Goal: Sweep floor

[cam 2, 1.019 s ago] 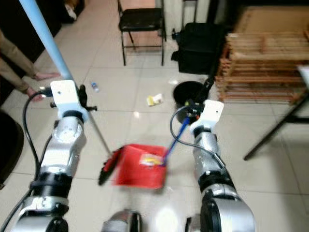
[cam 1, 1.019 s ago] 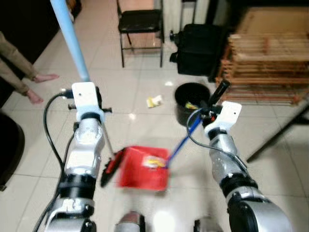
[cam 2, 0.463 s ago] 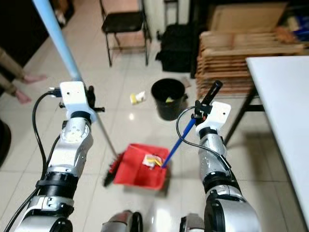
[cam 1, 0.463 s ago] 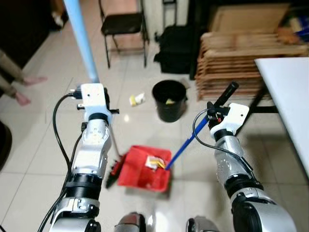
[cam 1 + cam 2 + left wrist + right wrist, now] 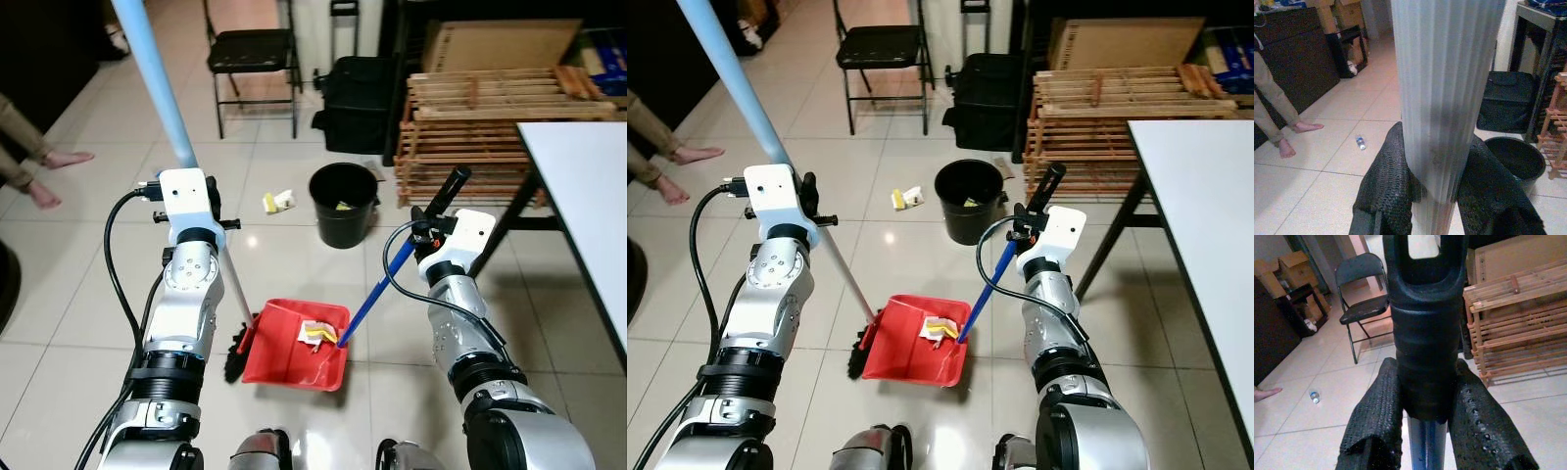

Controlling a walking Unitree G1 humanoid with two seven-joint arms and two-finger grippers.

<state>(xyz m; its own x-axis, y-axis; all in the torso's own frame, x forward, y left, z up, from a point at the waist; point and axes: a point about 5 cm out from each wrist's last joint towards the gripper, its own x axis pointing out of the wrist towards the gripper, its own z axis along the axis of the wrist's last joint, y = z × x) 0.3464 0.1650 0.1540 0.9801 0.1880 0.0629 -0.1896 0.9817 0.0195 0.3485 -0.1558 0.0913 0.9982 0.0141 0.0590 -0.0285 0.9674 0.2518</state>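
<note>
Standing over the red dustpan, the robot has a tool in each hand. Its left hand is clamped on the pale blue broom handle, fingers pressed to either side of the ribbed pole, and the dark broom head sits on the floor below that hand, touching the pan's left edge. The right hand is closed tight on the black grip of the dustpan handle, whose blue shaft slants down and away from that hand to the pan.

A second ago the pan and brush were a blur; now they sit sharp and settled on the tiles, so the sweeping stroke looks finished. A scrap of yellow and white litter lies inside the pan, near where the shaft meets it. I'd say this bit of floor is gathered and emptying comes next.

The view has also swung: the white desk now shows beyond the right hand, and the person's bare feet sit further off past the left hand. That is the robot's whole body turning, not the things moving.

Ahead of both hands stands the black bin, with another crumpled wrapper on the floor just beside it, not yet swept. A small bottle lies further out.
</note>
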